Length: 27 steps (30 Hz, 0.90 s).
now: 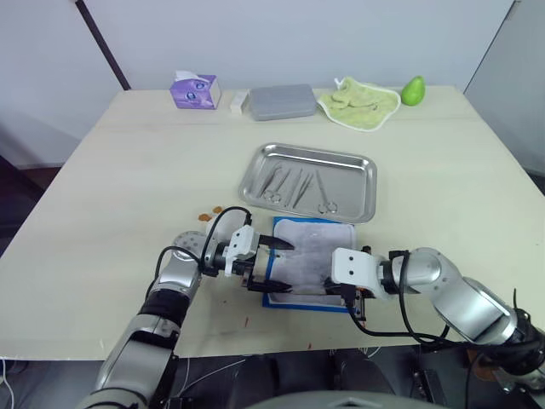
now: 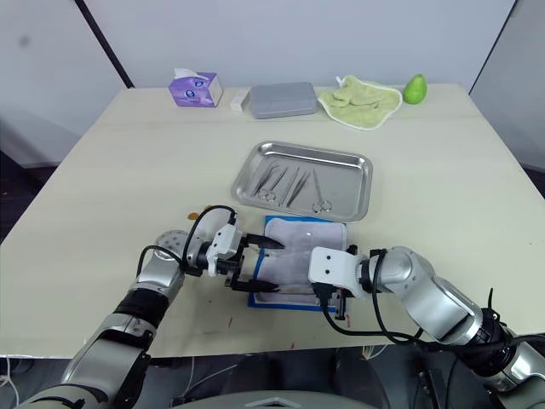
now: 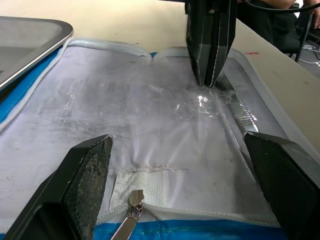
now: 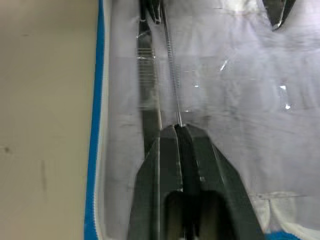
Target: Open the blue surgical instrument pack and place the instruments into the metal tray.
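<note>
nearest the robot, the right gripper [image 1: 351, 300] sits on the near right part of the opened blue surgical instrument pack [image 1: 308, 261], its two black fingers pressed together on a thin steel instrument [image 4: 172, 75] that lies on the pale lining. that slim rod runs straight ahead of the closed fingertips, its long axis in line with the fingers, beside a flat ridged steel handle [image 3: 240, 112] under clear, crinkled plastic. the right gripper is the one touching the tool; the left gripper [image 1: 271, 266] hovers over the pack's left edge with its fingers spread wide apart, holding nothing, pointing across the lining toward the right gripper. a zip pull [image 3: 131, 212] lies at the pack's edge just below the left fingers. the pack is soft bright-blue fabric with a white zipped border and grey-white inside. just beyond both grippers, its near rim touching or almost touching the pack's far edge, lies the metal tray [image 1: 255, 179], shiny, shallow, round-cornered, already holding several instruments [image 1: 298, 186]. judging from this, the next lift goes away from the robot, over the pack's far edge. far across the table [image 1: 102, 196] are a purple tissue box [image 1: 196, 90], a grey box [image 1: 281, 101], a green cloth [image 1: 359, 104] and a green pear-shaped object [image 1: 413, 89].
</note>
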Tool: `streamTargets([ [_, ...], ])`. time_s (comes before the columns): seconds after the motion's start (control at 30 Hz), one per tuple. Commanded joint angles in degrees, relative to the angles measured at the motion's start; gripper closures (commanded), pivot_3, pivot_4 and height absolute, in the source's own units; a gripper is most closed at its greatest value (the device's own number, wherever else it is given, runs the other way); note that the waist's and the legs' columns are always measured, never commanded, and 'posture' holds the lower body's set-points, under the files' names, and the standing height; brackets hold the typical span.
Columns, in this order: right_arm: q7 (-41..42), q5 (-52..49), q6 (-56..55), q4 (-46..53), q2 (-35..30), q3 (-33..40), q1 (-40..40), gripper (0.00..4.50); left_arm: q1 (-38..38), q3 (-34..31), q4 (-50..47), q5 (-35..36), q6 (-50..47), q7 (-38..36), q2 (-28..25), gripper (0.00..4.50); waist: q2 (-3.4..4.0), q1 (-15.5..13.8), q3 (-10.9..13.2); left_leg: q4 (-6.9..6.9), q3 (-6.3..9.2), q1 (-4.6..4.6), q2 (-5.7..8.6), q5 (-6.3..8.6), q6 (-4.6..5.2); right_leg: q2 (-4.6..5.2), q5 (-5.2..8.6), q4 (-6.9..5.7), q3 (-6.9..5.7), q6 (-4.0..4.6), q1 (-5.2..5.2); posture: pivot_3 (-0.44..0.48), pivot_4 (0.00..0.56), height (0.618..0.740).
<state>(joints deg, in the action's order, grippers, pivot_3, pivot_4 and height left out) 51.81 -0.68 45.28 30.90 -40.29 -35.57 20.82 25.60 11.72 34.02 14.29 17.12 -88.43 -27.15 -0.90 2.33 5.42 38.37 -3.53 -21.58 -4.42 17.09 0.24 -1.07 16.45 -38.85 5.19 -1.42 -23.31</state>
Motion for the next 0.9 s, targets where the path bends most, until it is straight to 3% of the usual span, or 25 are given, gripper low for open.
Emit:
streamTargets([
  [0.03,-0.56,2.51,4.69,-4.74,-0.8,-4.45,-1.52,4.43,-2.54,2.12,1.13,-2.3,-1.51,-0.79,-0.05,0.0,-0.06,0.03,-0.05,0.0,0.0,0.01,0.0,0.0,0.0,0.0,0.0,0.0,0.0,0.0,0.01,0.0,0.15,0.74],
  [0.9,-4.83,-6.55,18.36,7.0,-1.65,6.46,1.47,4.43,-2.68,1.98,2.11,-2.79,-0.4,-0.56,0.27,0.0,0.14,-0.15,0.17,0.0,0.04,-0.16,0.06,0.0,0.0,0.08,0.06,0.02,-0.02,0.08,-0.09,0.0,0.15,0.74],
])
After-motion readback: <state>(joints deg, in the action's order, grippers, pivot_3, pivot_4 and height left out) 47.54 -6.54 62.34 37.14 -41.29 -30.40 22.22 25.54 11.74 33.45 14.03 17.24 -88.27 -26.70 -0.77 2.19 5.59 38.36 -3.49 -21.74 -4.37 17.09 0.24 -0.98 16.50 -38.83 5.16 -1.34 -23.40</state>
